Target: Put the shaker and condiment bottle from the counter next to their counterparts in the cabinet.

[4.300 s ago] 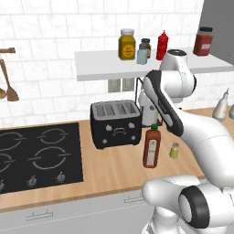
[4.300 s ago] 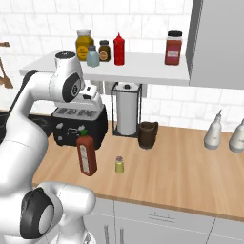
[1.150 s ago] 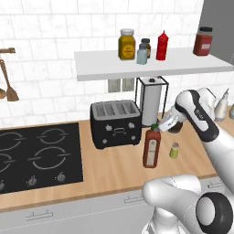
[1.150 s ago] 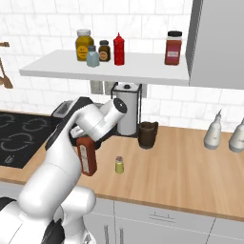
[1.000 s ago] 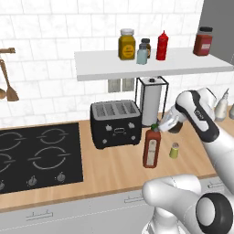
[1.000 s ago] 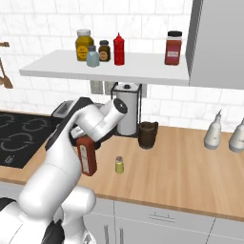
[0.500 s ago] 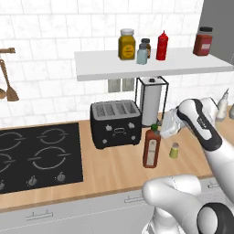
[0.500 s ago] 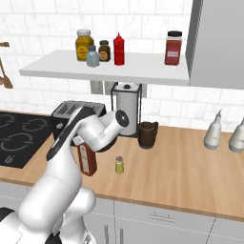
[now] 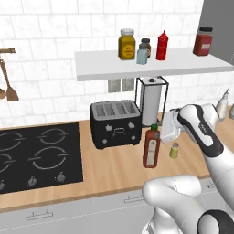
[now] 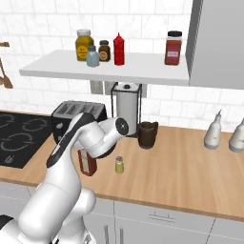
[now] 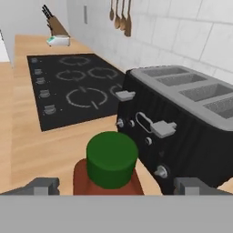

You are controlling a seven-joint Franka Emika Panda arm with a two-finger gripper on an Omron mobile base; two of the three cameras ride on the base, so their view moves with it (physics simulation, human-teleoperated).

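Observation:
The condiment bottle (image 9: 151, 148), dark red with a green cap (image 11: 112, 159), stands upright on the counter (image 9: 114, 169) in front of the toaster. My gripper (image 9: 157, 129) is at its top, open, with one fingertip (image 11: 43, 185) on each side of the cap and not touching it. In the right base view my arm covers the upper part of the bottle (image 10: 86, 163). The small yellow-green shaker (image 9: 174, 150) (image 10: 119, 165) stands just right of the bottle. Up on the cabinet shelf (image 9: 151, 66) are the pale blue shaker (image 9: 142, 55) and the red squeeze bottle (image 9: 162, 45).
A black toaster (image 9: 115, 123) stands right behind the bottle, with a paper towel holder (image 9: 151, 100) beside it. The stove (image 9: 36, 155) is at the left. A dark cup (image 10: 147, 135) and white bottles (image 10: 213, 129) stand to the right. A mustard jar (image 9: 127, 44) and a red jar (image 9: 203, 41) share the shelf.
The hand has come down and in toward the bottle's cap over the last second. The jaws have stayed open. Bottle and shaker have not moved.

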